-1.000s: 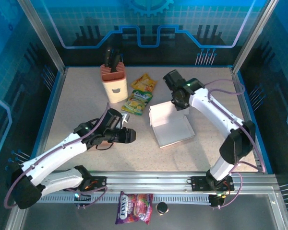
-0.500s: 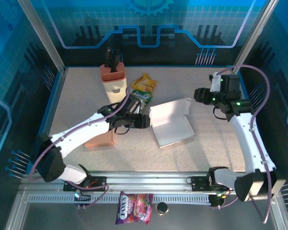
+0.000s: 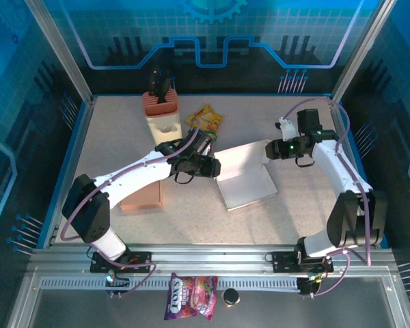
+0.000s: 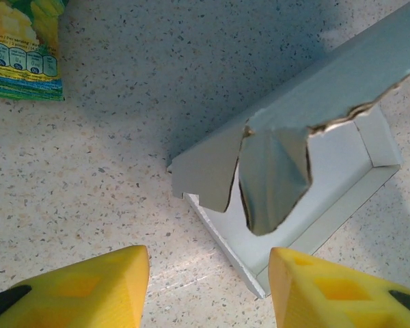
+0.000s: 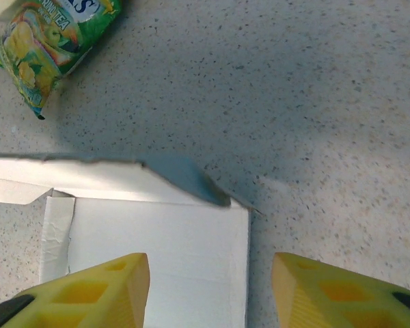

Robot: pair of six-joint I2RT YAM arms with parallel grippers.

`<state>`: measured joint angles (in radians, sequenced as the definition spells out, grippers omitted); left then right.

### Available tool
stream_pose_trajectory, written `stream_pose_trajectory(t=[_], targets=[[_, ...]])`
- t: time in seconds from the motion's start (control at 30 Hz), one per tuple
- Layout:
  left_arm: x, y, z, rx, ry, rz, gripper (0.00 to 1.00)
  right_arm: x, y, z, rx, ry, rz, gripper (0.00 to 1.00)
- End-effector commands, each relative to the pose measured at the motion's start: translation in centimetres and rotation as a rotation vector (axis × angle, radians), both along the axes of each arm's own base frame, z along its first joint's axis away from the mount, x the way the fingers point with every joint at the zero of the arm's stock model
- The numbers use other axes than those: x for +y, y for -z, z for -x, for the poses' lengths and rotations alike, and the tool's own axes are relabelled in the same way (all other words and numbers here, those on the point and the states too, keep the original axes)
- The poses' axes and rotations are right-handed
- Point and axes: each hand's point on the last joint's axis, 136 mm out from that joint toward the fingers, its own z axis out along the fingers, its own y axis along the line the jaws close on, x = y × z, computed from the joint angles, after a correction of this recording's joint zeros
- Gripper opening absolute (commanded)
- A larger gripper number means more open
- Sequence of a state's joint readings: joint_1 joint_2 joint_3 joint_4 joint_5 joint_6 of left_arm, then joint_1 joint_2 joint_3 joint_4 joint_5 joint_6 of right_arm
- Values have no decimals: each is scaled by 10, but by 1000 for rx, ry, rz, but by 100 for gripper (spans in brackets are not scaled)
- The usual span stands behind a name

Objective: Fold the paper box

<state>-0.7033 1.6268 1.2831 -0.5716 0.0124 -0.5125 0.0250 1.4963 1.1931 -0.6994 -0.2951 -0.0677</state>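
Left gripper (image 4: 208, 290) and right gripper (image 5: 210, 290) are gaping (nothing held) beside the paper box (image 3: 247, 186); its ragged flap (image 4: 273, 178), seemingly bent, is risking crumpling under a crooked push.

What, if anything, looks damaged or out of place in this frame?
The paper box has a ragged, torn-looking edge on its raised lid beside one corner flap, seen from the left wrist camera. A candy bag and a small dark round object also lie off the table, in front of the rail.
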Motion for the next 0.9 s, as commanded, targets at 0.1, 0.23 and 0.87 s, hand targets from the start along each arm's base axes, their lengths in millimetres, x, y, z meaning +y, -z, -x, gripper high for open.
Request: stream_pose_trajectory(t=[0.1,0.23,0.87], targets=[[-3,-3,-6,-25,37,-36,48,1,-3,-14,-21,-87,22,49],[-5,1,-8,-17,40,-40,46,5,1,-18,-12,-109,13,48],[-9,10,-25,-27,49,-65,25,16,6,-25,-15,-132,50,14]])
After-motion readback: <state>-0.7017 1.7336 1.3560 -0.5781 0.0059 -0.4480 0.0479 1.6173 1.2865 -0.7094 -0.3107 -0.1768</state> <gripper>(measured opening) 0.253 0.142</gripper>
